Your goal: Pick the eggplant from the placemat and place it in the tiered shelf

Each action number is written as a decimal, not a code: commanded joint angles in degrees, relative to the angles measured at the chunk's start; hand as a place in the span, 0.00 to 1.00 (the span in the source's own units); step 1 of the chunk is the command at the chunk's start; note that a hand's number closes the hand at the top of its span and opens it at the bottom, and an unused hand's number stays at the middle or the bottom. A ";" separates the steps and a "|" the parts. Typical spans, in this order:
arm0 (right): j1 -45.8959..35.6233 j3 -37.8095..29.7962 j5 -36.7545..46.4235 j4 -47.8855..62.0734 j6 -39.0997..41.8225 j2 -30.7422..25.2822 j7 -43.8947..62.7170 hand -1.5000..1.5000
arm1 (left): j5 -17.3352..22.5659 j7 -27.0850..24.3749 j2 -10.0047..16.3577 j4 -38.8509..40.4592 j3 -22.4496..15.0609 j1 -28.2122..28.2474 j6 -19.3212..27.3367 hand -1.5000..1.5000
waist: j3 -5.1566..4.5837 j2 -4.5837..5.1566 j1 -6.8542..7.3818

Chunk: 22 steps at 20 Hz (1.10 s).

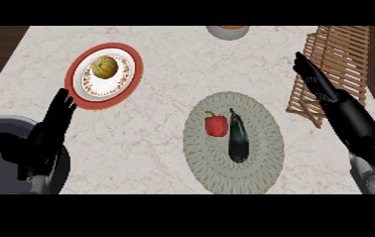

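Beside the eggplant (238, 141) on the placemat (216, 166) lies a red pepper (215, 126); left robot hand (48, 131), right robot hand (324, 88): fingers straight.

One camera only, up at the robot's head, facing steeply down onto the surface (176, 62), which fills nearly the whole view.

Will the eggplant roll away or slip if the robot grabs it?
Probably a bit slippery: the eggplant looks glossy. It may roll sideways, being long and rounded, though the woven placemat could slow it. It likely stays stiff, not floppy.
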 commanded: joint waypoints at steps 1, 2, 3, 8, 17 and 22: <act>-4.36 -4.53 -6.16 10.21 4.80 3.63 -5.93 1.00 | -0.17 0.10 1.49 2.18 0.88 -3.14 -2.78 0.50 | -0.24 -0.42 1.42; -5.45 -4.84 -10.96 9.01 5.10 6.32 -4.92 1.00 | -1.10 -0.11 1.31 -0.45 -0.90 -3.38 -2.38 0.50 | -0.18 -0.30 1.85; -5.27 -5.68 -15.29 11.48 8.10 7.77 -7.19 1.00 | -2.72 -0.15 0.55 -1.30 -2.61 -4.13 -1.35 0.50 | -0.04 0.03 2.25; -6.07 -2.46 -4.64 24.27 3.09 0.74 6.87 1.00 | -2.01 0.81 3.60 -3.86 -3.75 -7.61 -5.98 0.50 | -0.46 1.25 4.31; -8.04 -3.46 -19.14 32.97 28.31 4.50 1.35 0.00 | -2.23 4.35 2.73 -2.91 -3.11 -8.65 -5.90 0.50 | -0.24 -0.48 1.53; -12.32 -4.00 -13.74 38.26 33.78 -0.45 0.77 0.00 | -2.06 2.89 3.37 -3.22 -1.28 -7.22 -7.39 0.50 | -0.26 -0.48 1.73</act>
